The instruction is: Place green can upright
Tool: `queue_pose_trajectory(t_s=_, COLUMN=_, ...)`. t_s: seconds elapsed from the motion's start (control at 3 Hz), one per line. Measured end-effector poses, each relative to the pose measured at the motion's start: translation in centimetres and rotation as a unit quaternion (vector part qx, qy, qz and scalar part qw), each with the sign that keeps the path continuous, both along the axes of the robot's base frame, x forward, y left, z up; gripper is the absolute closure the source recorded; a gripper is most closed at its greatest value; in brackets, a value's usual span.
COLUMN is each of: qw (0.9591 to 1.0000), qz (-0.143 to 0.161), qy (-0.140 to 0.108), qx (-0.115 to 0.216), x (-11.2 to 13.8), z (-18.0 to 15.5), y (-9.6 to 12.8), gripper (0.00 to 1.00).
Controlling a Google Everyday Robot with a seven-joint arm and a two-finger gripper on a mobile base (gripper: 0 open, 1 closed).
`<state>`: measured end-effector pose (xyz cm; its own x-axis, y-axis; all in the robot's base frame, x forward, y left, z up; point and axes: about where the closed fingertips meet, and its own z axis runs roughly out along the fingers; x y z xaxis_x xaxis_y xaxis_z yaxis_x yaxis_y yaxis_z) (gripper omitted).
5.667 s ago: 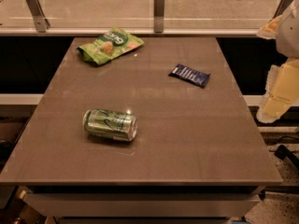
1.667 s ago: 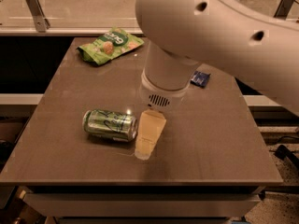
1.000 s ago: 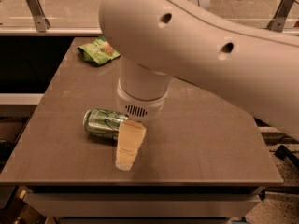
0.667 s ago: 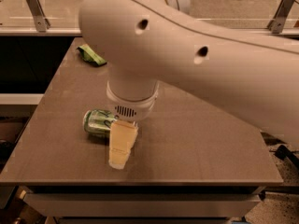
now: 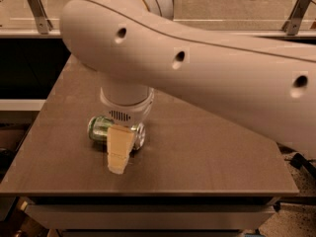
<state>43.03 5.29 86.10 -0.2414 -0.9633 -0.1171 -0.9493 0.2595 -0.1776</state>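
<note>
My pale claw (image 5: 120,151) hangs low over the flat brown table top (image 5: 212,152), beneath the bulky white robot arm (image 5: 197,58) that fills most of my view. The shiny green aluminium drink can (image 5: 100,128) lies on its side on the table directly behind the claw. Its green body pokes out to the claw's left and one silver end shows to the claw's right. I cannot tell how wide the claw stands, nor whether it has hold of anything. I judge the can light, thin-walled and slick: it should roll at a nudge and dent under a hard squeeze. I would take it across the middle of its round body, squeeze gently, then tip it onto a silver end.
</note>
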Motion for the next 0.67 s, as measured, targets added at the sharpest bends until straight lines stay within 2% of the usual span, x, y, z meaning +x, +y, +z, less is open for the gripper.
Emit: queue_pose_trajectory(t_s=0.67, qw=0.9998, qz=-0.007, qy=0.002, qx=-0.017, x=0.21, z=0.09, y=0.39, gripper=0.00)
